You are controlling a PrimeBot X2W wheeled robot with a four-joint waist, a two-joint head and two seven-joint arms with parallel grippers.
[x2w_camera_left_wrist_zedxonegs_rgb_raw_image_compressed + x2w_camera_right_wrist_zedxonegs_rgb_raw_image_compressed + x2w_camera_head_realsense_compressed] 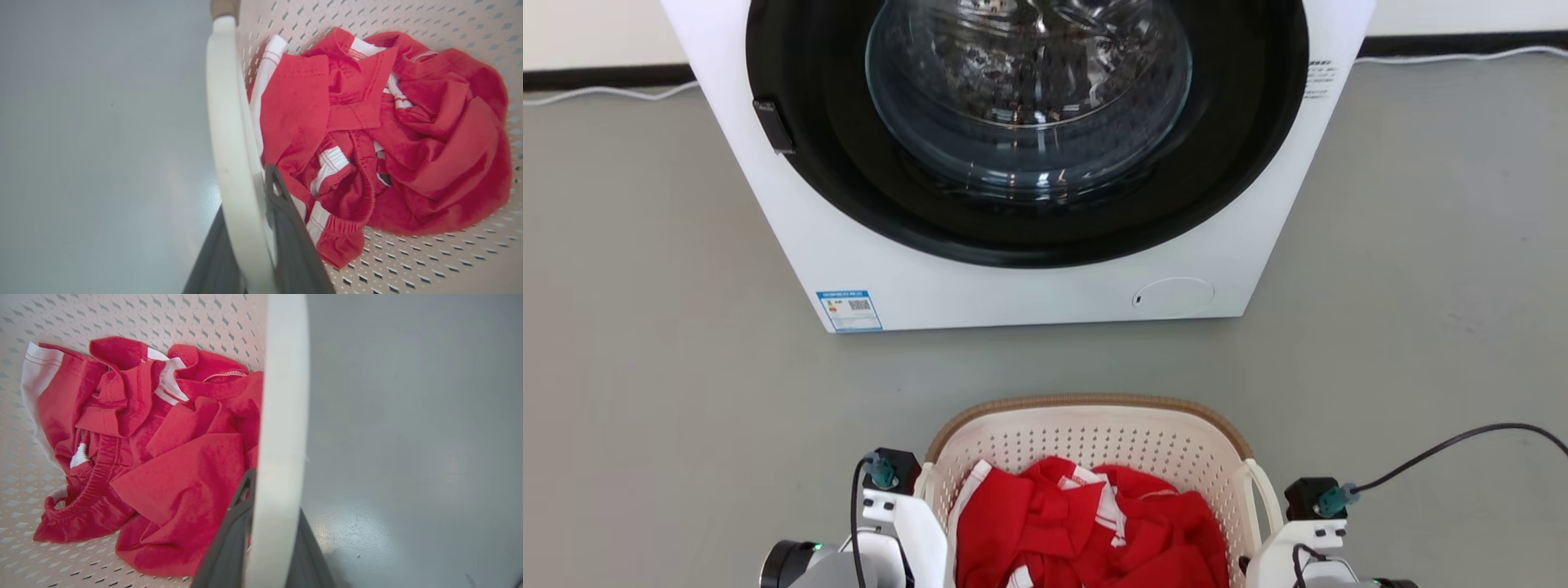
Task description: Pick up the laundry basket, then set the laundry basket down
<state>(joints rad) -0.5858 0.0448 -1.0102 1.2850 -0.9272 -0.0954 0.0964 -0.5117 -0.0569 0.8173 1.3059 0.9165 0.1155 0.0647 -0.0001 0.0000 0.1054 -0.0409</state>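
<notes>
Head view, twelve o'clock: white front-loading washing machine (1013,294) with a black door ring around a glass porthole (1029,90). At the front panel's seven o'clock corner, a blue-bordered energy label (849,310), print too small to read. At two o'clock beside the door, a block of fine dark print (1319,79), also illegible. At five o'clock, a round service flap (1174,296).

At six o'clock, well apart from the machine: laundry basket (1094,402), cream and perforated with a brown woven-look rim, holding a crumpled red-and-white garment (1086,531). Resting or lifted: cannot tell.

Left wrist view: left gripper (245,196) clamped on the basket's left handle (229,122), a dark finger (294,245) on each side. Right wrist view: right gripper (278,502) closed likewise around the right handle (282,396).

Underfoot, smooth grey floor (645,327) with a soft sheen. At twelve o'clock, black baseboard (596,76) under a pale wall, with a white cable (605,91) along it. At four o'clock, a black cable (1445,445) arching from the right wrist.
</notes>
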